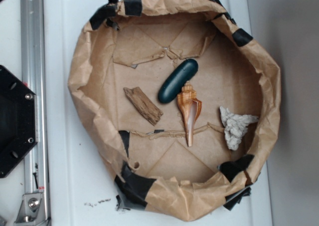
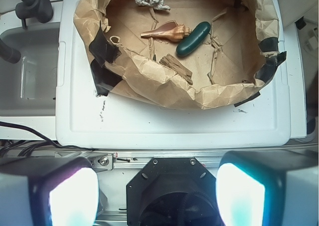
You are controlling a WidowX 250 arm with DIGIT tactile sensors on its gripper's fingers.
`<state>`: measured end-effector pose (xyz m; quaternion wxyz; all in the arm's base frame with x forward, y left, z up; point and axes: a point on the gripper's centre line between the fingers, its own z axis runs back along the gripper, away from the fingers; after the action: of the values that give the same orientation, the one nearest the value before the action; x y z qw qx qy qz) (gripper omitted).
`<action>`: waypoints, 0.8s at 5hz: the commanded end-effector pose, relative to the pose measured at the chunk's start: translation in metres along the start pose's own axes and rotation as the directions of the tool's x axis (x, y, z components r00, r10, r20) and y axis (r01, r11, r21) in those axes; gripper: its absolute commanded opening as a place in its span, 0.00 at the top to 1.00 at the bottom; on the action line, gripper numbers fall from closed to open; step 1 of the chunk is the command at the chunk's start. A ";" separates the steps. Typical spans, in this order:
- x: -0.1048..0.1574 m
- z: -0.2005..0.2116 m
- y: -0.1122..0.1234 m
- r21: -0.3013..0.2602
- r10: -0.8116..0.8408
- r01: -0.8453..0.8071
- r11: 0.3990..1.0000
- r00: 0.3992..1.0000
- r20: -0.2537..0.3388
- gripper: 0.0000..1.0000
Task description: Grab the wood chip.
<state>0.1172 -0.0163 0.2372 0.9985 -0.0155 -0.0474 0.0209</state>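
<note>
The wood chip (image 1: 143, 105) is a small flat brown piece with rough grain, lying on the floor of the brown paper basin (image 1: 89, 66), left of centre. In the wrist view the wood chip (image 2: 177, 68) sits partly behind the basin's near paper wall. My gripper (image 2: 157, 196) is open, its two pale pads far apart with nothing between them. It hovers high over the black robot base, well short of the basin. The gripper does not show in the exterior view.
A dark green oval stone (image 1: 178, 80), an orange-tan spiral seashell (image 1: 189, 109) and a crumpled white lump (image 1: 234, 126) also lie in the basin. The basin has raised paper walls patched with black tape. A metal rail (image 1: 32, 96) and black base (image 1: 15, 121) stand left.
</note>
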 end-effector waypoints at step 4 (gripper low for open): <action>0.148 -0.081 0.030 -0.064 0.026 -0.011 0.998 0.971 0.236 0.00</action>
<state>0.2629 0.0139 0.1512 0.9895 -0.0497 -0.1337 0.0218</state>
